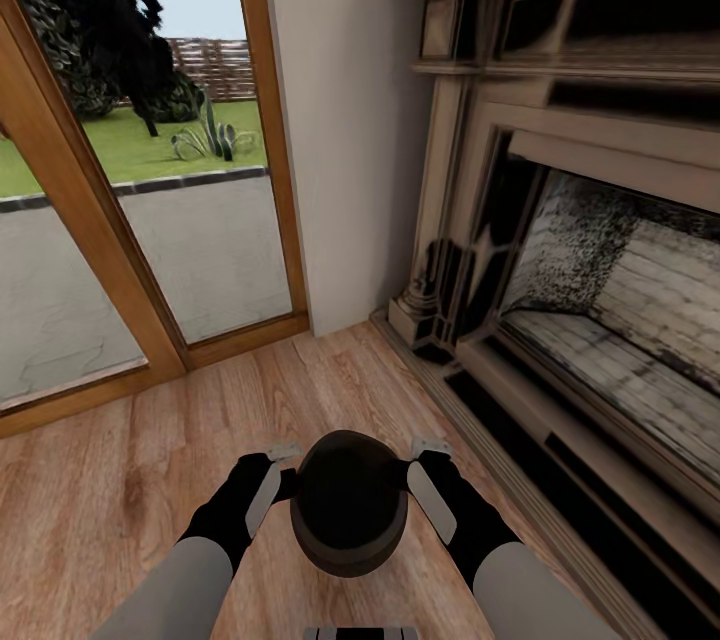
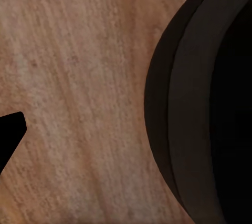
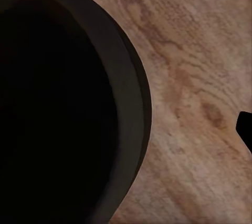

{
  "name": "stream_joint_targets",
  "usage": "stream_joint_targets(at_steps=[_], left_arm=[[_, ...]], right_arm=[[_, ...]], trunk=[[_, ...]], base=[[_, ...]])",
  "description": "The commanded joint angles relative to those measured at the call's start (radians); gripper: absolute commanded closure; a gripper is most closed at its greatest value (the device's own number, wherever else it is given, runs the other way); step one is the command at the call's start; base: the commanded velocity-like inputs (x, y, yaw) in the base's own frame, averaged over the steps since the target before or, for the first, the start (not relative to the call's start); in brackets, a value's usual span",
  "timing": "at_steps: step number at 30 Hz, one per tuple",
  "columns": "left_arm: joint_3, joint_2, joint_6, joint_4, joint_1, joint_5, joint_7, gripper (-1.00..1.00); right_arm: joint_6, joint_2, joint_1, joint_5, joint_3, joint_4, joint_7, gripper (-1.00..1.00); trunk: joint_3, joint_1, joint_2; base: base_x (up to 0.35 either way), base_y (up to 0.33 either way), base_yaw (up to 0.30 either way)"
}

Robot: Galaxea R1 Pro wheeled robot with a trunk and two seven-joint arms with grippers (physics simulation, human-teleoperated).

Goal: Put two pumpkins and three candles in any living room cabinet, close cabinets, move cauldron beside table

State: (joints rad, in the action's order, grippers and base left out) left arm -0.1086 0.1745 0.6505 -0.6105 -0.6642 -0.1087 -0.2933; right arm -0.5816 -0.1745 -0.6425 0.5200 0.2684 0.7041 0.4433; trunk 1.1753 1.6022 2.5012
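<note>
You face a wood plank floor (image 1: 130,480) with a glass door (image 1: 150,200) at upper left and a carved stone fireplace (image 1: 600,270) at right. Low in the head view's centre, your left claw (image 1: 272,480) and right claw (image 1: 425,475) press the cauldron (image 1: 348,505) between them above the floor. Each wrist view adds its dark rim (image 2: 194,108) (image 3: 126,108) close up; whether either claw's fingers are parted or together, you cannot tell.

Right wrist camera. The black pot (image 3: 63,103), seen from above, shows its wide dark mouth ringed by a thick, dull rim. Beyond the rim lies the wooden floor (image 3: 199,77), light brown with wavy grain. A small black tip of the tool's finger (image 3: 245,129) protrudes at the frame edge.
</note>
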Motion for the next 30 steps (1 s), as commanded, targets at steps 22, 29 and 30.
stream_joint_targets(at_steps=[22, 29, 30], left_arm=[[0.001, 0.0, -0.002, 0.0, 0.0, 0.0, 0.0, -1.0], [0.001, 0.0, -0.002, 0.0, 0.0, 0.0, 0.0, -1.0], [0.001, 0.0, -0.002, 0.0, 0.0, 0.0, 0.0, -1.0]], right_arm=[[-0.001, 0.0, 0.0, 0.0, 0.0, -0.023, 0.0, -1.0], [-0.001, 0.0, 0.0, 0.001, 0.0, -0.024, 0.0, -1.0], [-0.001, 0.0, 0.0, 0.001, 0.0, -0.025, 0.0, -1.0]], trunk=[[0.043, 0.005, 0.003], [0.043, 0.005, 0.003], [0.043, 0.005, 0.003]], base=[[0.0, 0.0, 0.0], [0.0, 0.0, 0.0], [0.0, 0.0, 0.0]])
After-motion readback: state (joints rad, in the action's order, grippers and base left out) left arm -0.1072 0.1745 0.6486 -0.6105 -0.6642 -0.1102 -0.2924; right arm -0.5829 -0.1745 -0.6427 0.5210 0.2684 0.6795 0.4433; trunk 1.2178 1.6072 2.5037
